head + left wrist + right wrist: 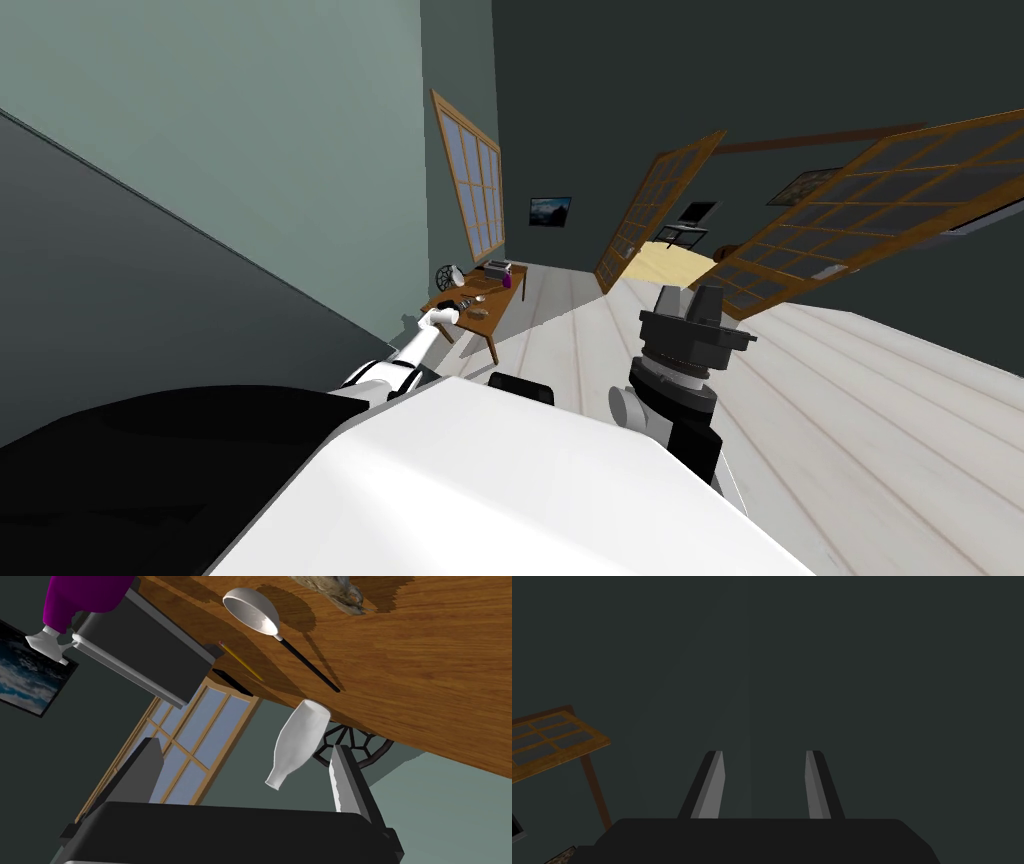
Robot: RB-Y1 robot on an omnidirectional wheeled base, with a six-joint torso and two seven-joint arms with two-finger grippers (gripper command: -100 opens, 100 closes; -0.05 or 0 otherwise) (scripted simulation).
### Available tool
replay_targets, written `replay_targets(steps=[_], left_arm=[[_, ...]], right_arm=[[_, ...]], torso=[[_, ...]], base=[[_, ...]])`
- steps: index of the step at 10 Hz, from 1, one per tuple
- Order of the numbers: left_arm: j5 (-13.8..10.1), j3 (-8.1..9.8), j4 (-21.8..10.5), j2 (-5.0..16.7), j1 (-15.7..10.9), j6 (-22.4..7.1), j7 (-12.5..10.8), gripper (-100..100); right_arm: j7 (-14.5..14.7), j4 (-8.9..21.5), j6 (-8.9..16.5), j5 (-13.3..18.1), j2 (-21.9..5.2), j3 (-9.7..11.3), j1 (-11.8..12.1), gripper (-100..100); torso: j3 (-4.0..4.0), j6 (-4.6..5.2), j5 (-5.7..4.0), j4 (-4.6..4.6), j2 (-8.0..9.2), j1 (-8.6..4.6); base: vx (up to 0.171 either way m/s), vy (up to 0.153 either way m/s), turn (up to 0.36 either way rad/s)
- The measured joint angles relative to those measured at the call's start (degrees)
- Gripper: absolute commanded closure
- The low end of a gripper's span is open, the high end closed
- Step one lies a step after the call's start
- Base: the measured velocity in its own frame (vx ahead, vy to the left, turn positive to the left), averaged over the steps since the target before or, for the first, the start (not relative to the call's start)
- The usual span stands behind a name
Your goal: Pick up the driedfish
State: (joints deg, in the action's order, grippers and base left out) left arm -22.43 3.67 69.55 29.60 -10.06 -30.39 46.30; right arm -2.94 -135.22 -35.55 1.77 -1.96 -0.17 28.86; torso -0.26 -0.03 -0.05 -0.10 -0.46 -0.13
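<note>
Your dried fish (331, 592) lies flat on the wooden table (440, 676), a mottled brown, rough-skinned shape well ahead of your left gripper (247, 776), whose thin blade fingers stand spread with nothing between them; a smooth white bottle (296, 743) stands at the table's edge nearest the gripper, in front of a dark spoked wire frame (352, 743). Between bottle and fish lies a white ladle (252, 611) with a slim black handle; a yellow pencil (240, 661) lies beside it, then a grey box (145, 651) and a purple spray bottle (75, 601). Your right gripper (764, 783) is likewise spread, empty.
</note>
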Motion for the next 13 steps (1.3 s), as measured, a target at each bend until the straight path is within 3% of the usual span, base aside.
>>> replay_targets(steps=[1,2,6,8,11,13], left_arm=[[0.56,0.47,-1.43,-0.36,-0.67,-1.38,-0.15,-100],[-0.69,1.14,-2.8,0.63,-0.9,-2.92,0.03,-100],[-1.69,3.28,-8.59,1.58,-3.19,-8.23,-0.28,-100],[-2.6,4.01,-14.47,2.09,-5.69,-9.76,0.02,-100],[-3.06,5.46,-16.38,2.55,-5.79,-13.57,-1.04,-100],[-3.99,6.33,-19.45,2.92,-6.66,-15.52,-1.05,-100]], right_arm=[[0.0,0.0,0.0,0.0,0.0,0.0,0.0,0],[0.0,0.0,0.0,0.0,0.0,0.0,0.0,0],[0.0,0.0,0.0,0.0,0.0,0.0,0.0,0],[0.0,0.0,0.0,0.0,0.0,0.0,0.0,0],[0.0,0.0,0.0,0.0,0.0,0.0,0.0,0],[0.0,0.0,0.0,0.0,0.0,0.0,0.0,0]], torso=[[0.0,0.02,0.01,-0.01,0.02,0.01],[-0.02,-0.01,0.01,-0.01,-0.03,0.07],[-0.03,0.01,0.0,-0.01,-0.04,0.0],[-0.03,0.01,0.02,-0.02,-0.04,0.1],[-0.03,0.02,0.04,-0.02,-0.01,0.13],[-0.01,0.02,0.02,-0.01,0.03,0.08]], base=[[0.131,-0.038,0.041],[0.101,-0.024,0.029],[0.127,-0.047,0.033],[0.122,-0.023,0.032],[0.139,-0.03,0.024],[0.108,-0.026,0.023]])
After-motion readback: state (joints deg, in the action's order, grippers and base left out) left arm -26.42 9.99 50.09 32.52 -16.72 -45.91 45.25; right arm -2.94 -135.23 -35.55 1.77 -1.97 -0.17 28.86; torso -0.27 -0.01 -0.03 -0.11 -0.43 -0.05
